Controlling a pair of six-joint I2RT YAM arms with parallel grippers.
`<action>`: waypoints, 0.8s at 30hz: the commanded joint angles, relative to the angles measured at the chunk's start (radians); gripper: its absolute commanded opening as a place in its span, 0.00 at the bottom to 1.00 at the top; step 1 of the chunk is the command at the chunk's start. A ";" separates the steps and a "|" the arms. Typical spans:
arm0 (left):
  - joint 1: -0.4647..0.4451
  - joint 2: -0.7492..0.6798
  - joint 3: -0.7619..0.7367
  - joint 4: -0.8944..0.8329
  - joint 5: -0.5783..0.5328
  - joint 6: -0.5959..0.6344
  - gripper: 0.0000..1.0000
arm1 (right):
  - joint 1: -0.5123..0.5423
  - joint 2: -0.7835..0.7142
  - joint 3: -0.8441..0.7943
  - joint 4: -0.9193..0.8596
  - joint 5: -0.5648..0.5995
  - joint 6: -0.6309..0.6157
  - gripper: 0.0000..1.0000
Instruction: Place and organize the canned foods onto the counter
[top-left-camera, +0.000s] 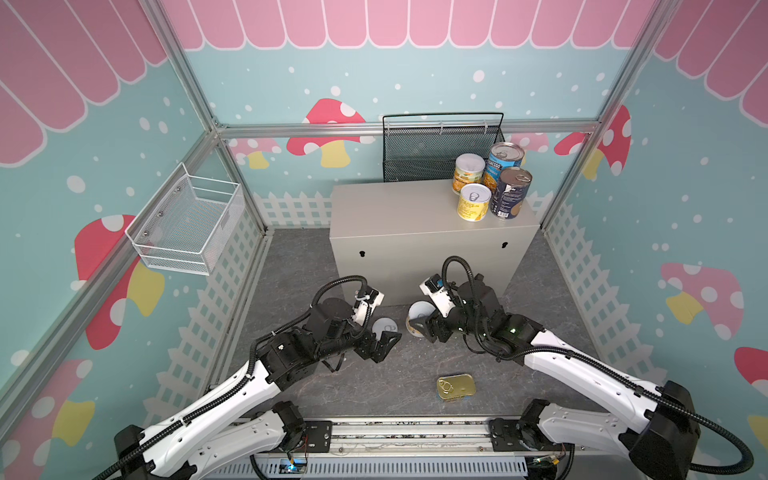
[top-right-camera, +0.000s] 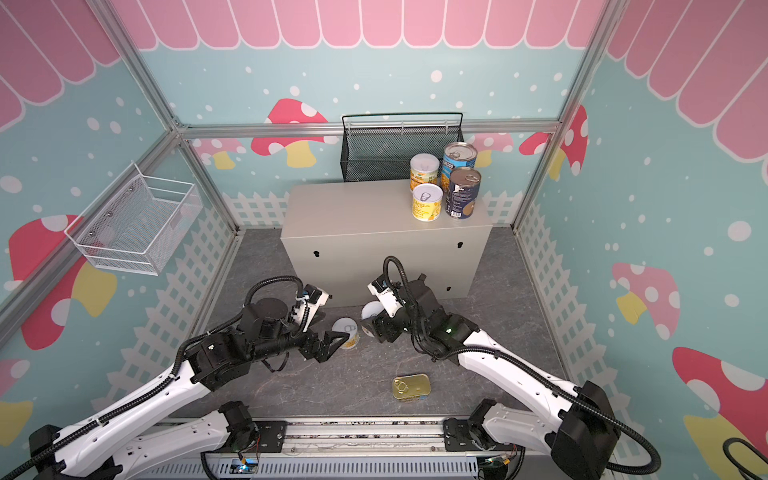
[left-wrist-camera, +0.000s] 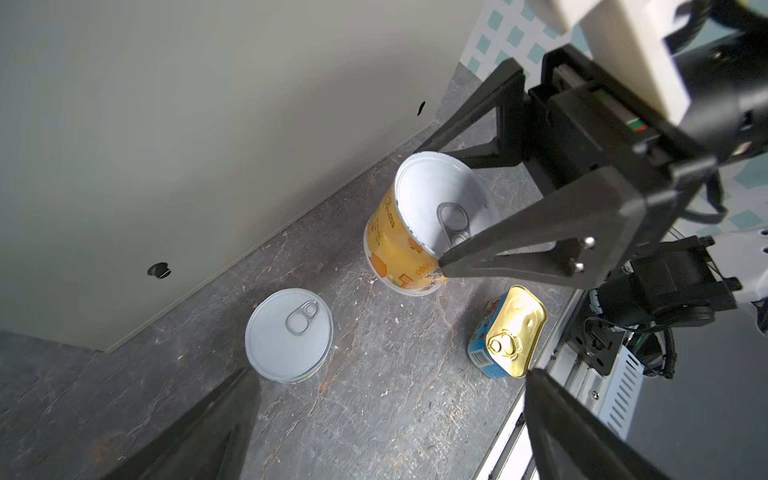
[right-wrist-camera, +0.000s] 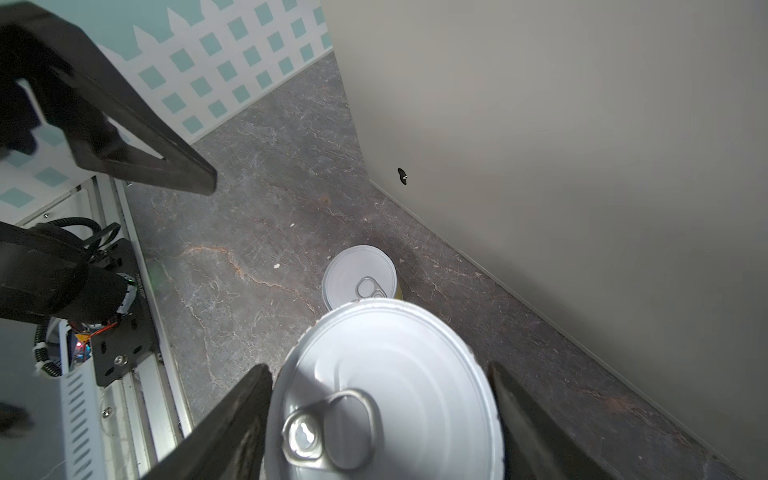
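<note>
Our right gripper (right-wrist-camera: 376, 399) is clamped on a tilted yellow tin (left-wrist-camera: 399, 245) low before the surface (top-left-camera: 395, 212). Our left gripper (left-wrist-camera: 386, 390) stands wide apart near another yellow tin (left-wrist-camera: 289, 334). We count four tins (top-left-camera: 510, 191) at the surface's back right corner. Three remain, including the flat tin (left-wrist-camera: 513, 332) on the floor.

The rear blue-labelled tin (top-left-camera: 504, 164) shows partly "…GRESSO"; nothing else is legible.

Two yellow tins (top-left-camera: 468, 168) (top-left-camera: 473, 202) and two blue tins (top-left-camera: 503, 160) (top-left-camera: 512, 193) stand at the right end of the beige counter (top-left-camera: 395, 216); below: one upright yellow tin (top-left-camera: 384, 326), one tilted yellow tin (top-left-camera: 419, 316), one flat gold-topped tin (top-left-camera: 456, 386)
</note>
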 joint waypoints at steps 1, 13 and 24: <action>-0.041 0.004 0.003 0.093 0.009 0.013 0.99 | 0.003 -0.028 0.074 -0.071 -0.034 -0.004 0.74; -0.156 0.093 -0.058 0.279 -0.133 0.073 0.99 | 0.003 -0.079 0.192 -0.179 -0.094 0.018 0.73; -0.183 0.190 -0.038 0.448 -0.174 0.110 0.99 | 0.002 -0.118 0.182 -0.174 -0.114 0.045 0.73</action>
